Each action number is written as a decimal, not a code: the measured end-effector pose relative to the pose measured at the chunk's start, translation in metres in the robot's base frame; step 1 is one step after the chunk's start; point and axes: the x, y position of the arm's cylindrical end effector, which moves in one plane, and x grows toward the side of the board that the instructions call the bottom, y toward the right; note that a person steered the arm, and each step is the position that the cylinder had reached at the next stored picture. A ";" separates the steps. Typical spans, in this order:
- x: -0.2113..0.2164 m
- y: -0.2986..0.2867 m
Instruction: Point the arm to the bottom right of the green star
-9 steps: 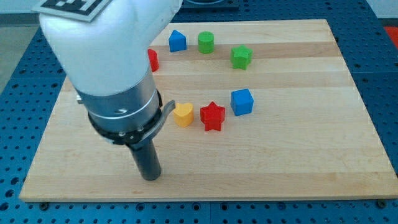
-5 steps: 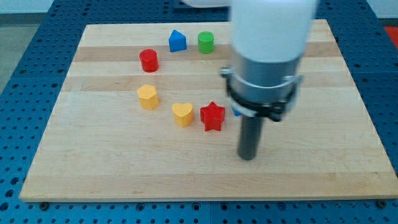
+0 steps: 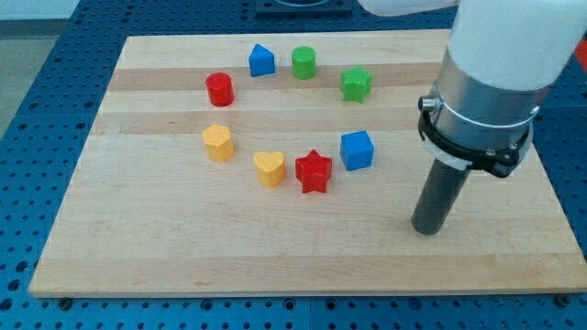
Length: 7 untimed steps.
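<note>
The green star (image 3: 357, 83) lies on the wooden board (image 3: 165, 247) near the view's top, right of centre. My tip (image 3: 426, 229) rests on the board well below the star and to its right, past the blue cube (image 3: 357, 149). The arm's white and silver body (image 3: 495, 73) rises above the rod at the view's right. The tip touches no block.
Other blocks form an arc: a green cylinder (image 3: 304, 62), a blue house-shaped block (image 3: 262, 60), a red cylinder (image 3: 219, 89), a yellow hexagonal block (image 3: 217, 143), a yellow heart (image 3: 270, 169), and a red star (image 3: 314, 171). The board's right edge is near the arm.
My tip has swept from the board's lower left across to the lower right. The green star, blue cube and left blocks are uncovered now. No block has moved.
</note>
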 end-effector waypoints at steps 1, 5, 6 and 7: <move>-0.009 0.017; -0.083 0.019; -0.141 0.019; -0.141 0.019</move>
